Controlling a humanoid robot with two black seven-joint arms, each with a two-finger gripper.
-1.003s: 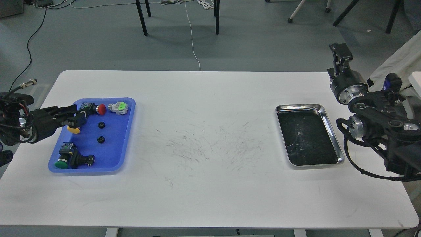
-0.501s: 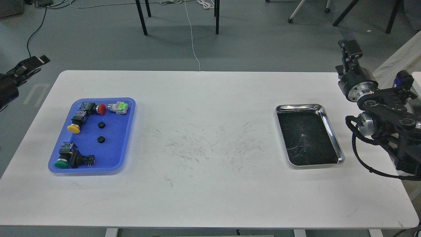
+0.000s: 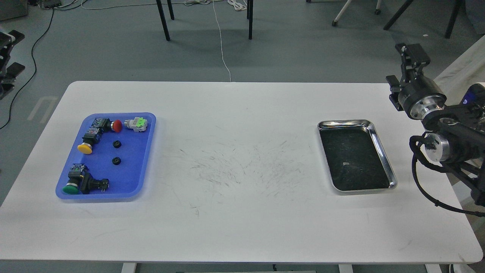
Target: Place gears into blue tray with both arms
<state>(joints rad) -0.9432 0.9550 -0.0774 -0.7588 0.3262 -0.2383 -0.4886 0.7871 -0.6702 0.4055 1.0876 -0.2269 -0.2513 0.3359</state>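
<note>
Head view: left pincer (image 3: 8, 53) open, empty; right pincer (image 3: 412, 51) empty, whether open or closed unclear.

Two gears (image 3: 116, 144) (image 3: 116, 160) inside the tray (image 3: 146, 151) at the desk's (image 3: 242, 212) left end, well right of and nearer than the left hand (image 3: 8, 53). Switches (image 3: 87, 142) just left of them. Second tray (image 3: 382, 151) near, left of and below the right hand (image 3: 411, 55).

A big white worktop (image 3: 235, 212) with dark scratch marks in the middle stands on a smooth grey floor (image 3: 288, 57), and behind it are thin black chair legs (image 3: 163, 21), a white cord (image 3: 221, 45) and a black cable (image 3: 36, 41).
</note>
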